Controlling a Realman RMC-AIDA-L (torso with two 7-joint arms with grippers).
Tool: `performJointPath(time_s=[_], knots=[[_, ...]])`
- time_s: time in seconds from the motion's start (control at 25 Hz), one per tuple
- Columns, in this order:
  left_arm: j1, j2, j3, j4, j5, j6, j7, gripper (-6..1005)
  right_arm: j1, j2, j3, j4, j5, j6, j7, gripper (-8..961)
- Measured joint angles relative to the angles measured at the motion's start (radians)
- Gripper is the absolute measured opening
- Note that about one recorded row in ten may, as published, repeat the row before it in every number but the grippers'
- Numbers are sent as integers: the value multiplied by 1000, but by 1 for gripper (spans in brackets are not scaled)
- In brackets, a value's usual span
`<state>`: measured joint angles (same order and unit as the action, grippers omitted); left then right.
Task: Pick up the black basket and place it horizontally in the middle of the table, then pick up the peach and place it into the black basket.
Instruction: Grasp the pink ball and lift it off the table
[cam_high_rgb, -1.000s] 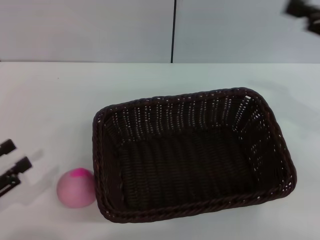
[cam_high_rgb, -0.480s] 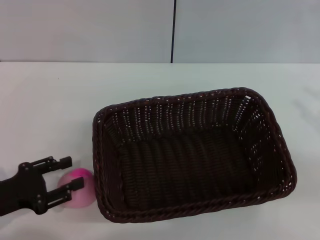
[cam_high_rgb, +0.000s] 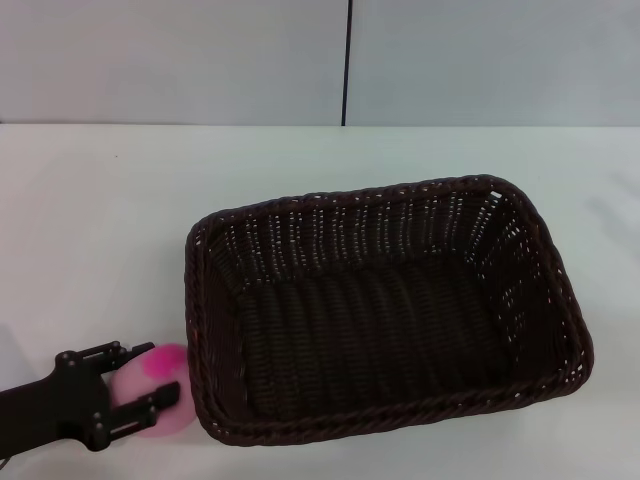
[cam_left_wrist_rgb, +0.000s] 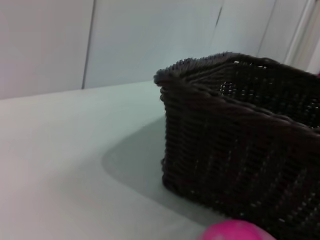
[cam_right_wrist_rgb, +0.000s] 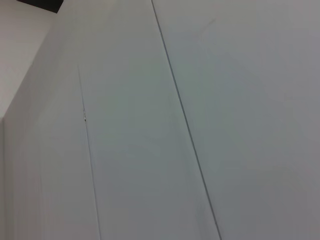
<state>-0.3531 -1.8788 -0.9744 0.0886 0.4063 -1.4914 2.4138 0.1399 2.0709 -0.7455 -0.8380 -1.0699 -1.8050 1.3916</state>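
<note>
The black basket lies lengthwise across the middle of the white table, open side up and empty. The peach, pale pink with a magenta tip, rests on the table just left of the basket's near left corner. My left gripper is open, with one finger on each side of the peach and the fruit between them. In the left wrist view the basket's wall is close and the top of the peach shows at the edge. My right gripper is out of view.
A grey panelled wall with a dark vertical seam runs behind the table's far edge. The right wrist view shows only wall panels. Bare tabletop lies left of and behind the basket.
My left gripper has come in from the left edge and moved toward the near edge, so its open fingers now straddle the peach. The right gripper has left the top right corner.
</note>
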Motion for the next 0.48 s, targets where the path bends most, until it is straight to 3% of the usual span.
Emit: performJointPath(time_s=[0.4,0.48], knots=[[16,13,-9,1,-10,-21,15,515,3,-1,1,32,0,0,-1,558],[37,25,-58,3,-22,-82,15,491,3,-1,2,35,0,0,-2,558]])
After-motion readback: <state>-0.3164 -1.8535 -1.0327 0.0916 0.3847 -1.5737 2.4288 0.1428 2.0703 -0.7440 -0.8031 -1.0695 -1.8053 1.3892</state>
